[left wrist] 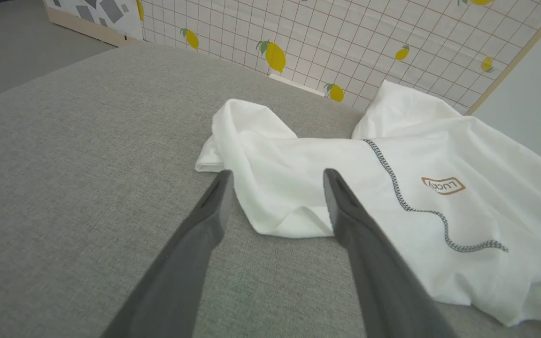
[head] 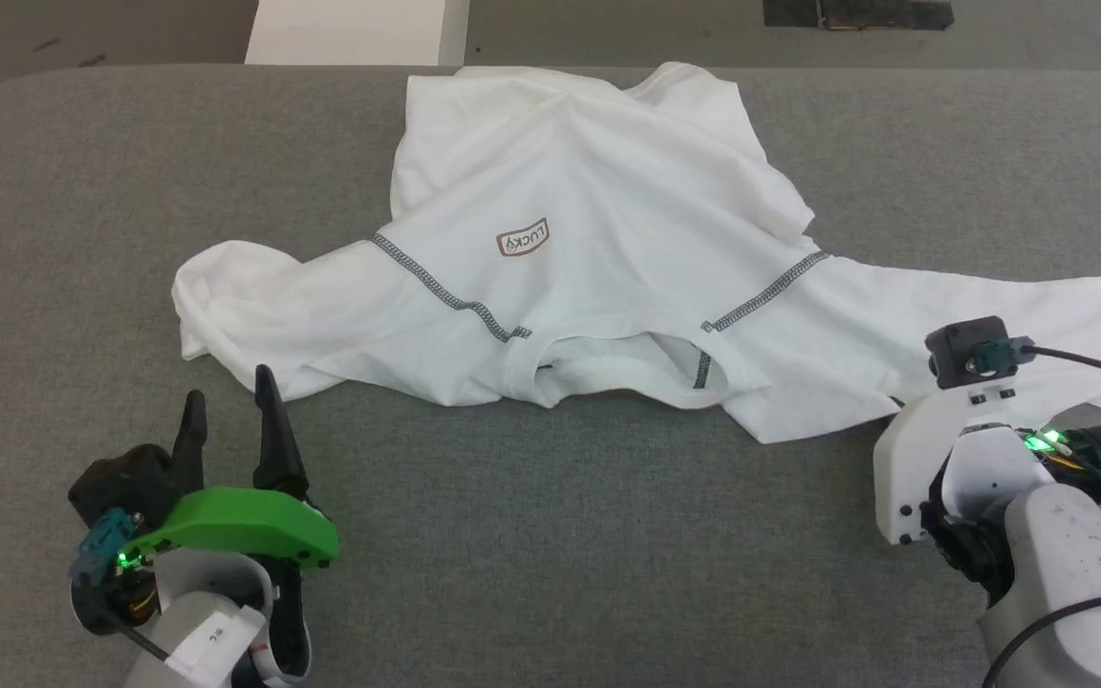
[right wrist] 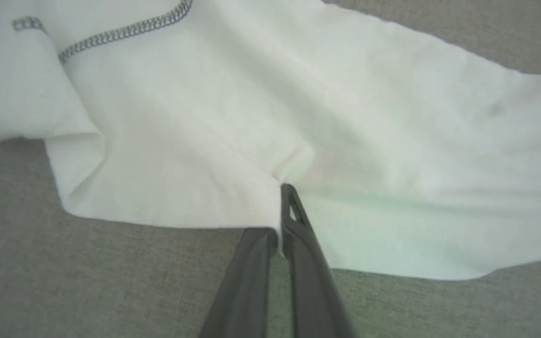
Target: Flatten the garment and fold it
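**Q:** Entry one. Where is the shirt (head: 589, 239)?

**A:** On the grey worktop (head: 550, 535), spread over the middle and far half. The hem reaches the far edge and the collar (head: 608, 368) opens toward the near edge. Front side up: logo patch (head: 523, 238) visible, zigzag seams (head: 450, 296) running out from the collar. Body creased, not flat. One sleeve (head: 226, 296) is bunched toward the left edge; the other sleeve (head: 1038, 306) stretches out to the right edge.

**Q:** Your right gripper (right wrist: 277, 220)?

**A:** Clenched on the near edge of the stretched sleeve, close to the right edge of the worktop. The cloth puckers at my fingertips (right wrist: 289, 197). How deep the pinch goes is probably only the border; the wrist picture is soft there.

**Q:** Left gripper (head: 229, 384)?

**A:** Released, fingers spread wide, nothing between them. It sits toward the near left corner, tips pointing at the bunched sleeve, just beside its near edge. Whether a tip touches cloth, I cannot tell.
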`<state>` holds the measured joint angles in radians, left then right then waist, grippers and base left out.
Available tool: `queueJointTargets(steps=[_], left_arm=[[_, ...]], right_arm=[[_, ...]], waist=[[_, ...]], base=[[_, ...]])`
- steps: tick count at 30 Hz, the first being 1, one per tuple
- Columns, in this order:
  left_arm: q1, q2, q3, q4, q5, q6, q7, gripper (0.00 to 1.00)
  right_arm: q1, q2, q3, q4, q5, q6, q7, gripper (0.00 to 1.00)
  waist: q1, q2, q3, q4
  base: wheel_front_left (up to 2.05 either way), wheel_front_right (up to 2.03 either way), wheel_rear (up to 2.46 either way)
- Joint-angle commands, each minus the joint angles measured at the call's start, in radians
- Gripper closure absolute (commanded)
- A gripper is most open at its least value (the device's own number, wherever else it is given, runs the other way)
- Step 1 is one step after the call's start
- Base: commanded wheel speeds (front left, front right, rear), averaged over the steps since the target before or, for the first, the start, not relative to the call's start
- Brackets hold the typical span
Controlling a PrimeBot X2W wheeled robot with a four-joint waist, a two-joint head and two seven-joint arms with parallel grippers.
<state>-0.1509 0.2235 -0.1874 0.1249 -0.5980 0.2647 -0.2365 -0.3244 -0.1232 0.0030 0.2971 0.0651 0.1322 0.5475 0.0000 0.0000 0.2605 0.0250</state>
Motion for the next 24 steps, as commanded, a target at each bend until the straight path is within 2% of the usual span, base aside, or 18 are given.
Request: queueJointTargets(steps=[1,8,12,19,24], left_arm=[[-0.022,0.01,-0.009,0.0,0.009,-0.008,0.011,0.0],[-0.047,0.03,-0.071,-0.038,0.023,-0.022,0.111,0.0],[-0.05,0.027,-0.11,-0.034,0.008,-0.013,0.219,0.0],[-0.131,0.065,-0.153,0.04,0.0,0.003,0.432,0.0],[-0.199,0.058,-0.142,0.111,-0.047,-0.006,0.512,0.0]], right_arm=[[-0.006,-0.002,-0.006,0.007,0.016,-0.002,-0.01,1.0],[0.001,-0.011,-0.064,-0.075,0.061,-0.002,-0.027,1.0],[0.023,-0.019,-0.082,-0.137,0.068,-0.002,-0.011,1.0],[0.054,-0.011,-0.08,-0.204,0.077,-0.002,0.023,1.0],[0.058,-0.005,-0.069,-0.222,0.079,-0.002,0.029,1.0]], waist=[[0.0,0.0,-0.004,-0.003],[0.0,0.0,-0.023,-0.014],[0.0,0.0,-0.031,-0.022],[0.0,0.0,-0.027,-0.027],[0.0,0.0,-0.01,-0.035]], base=[[0.0,0.0,0.0],[0.0,0.0,0.0],[0.0,0.0,0.0],[0.0,0.0,0.0],[0.0,0.0,0.0]])
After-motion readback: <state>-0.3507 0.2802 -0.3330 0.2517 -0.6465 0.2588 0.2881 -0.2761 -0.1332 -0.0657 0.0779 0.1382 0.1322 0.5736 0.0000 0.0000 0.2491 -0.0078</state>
